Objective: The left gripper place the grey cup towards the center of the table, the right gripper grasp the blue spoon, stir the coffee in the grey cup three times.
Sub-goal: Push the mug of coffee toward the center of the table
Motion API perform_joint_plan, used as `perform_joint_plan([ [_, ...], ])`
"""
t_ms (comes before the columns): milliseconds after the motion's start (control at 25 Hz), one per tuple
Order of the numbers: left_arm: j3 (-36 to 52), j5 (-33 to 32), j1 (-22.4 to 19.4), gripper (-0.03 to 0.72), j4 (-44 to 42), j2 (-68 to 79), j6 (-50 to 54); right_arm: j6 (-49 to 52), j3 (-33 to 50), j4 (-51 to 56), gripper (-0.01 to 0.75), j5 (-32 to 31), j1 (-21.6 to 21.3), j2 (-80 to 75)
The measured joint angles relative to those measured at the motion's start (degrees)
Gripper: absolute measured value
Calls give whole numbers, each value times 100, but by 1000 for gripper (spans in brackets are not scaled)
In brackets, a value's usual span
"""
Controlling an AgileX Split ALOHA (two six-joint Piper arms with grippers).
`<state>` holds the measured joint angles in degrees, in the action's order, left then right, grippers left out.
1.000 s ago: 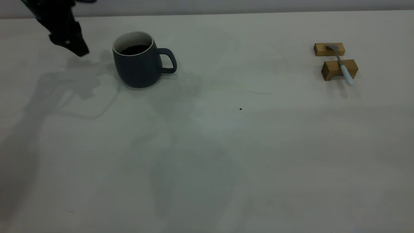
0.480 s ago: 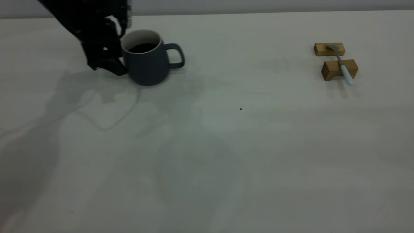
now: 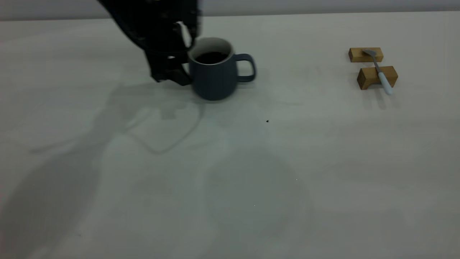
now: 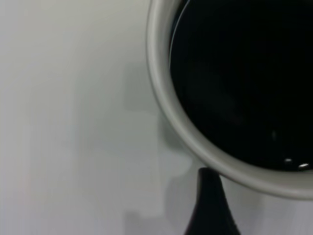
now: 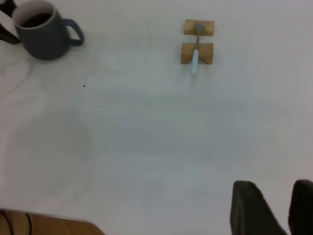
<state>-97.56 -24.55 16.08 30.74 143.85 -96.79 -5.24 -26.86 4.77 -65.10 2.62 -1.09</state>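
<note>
Item: black left hand open beside rounded slate-grey mug of dark coffee.
Upright on off-white tabletop; right hand parted, apart.

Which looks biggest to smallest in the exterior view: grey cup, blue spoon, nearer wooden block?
1. grey cup, clearly largest.
2. and 3. nearer wooden block and blue spoon: the block is bulkier, the spoon longer and slimmer, so unranked.

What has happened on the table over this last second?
The left gripper moved up to the grey cup and pushed it, coffee inside, toward the table's center. The blue spoon stayed on its wooden blocks; the right gripper hasn't reached it.
</note>
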Motion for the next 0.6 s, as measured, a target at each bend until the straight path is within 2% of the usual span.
perform_joint_plan([
  [320, 0, 550, 779, 585, 50, 13, 538, 0, 0, 0, 238, 0, 0, 0],
  [600, 0, 885, 1115, 585, 197, 62, 735, 0, 0, 0, 238, 0, 0, 0],
])
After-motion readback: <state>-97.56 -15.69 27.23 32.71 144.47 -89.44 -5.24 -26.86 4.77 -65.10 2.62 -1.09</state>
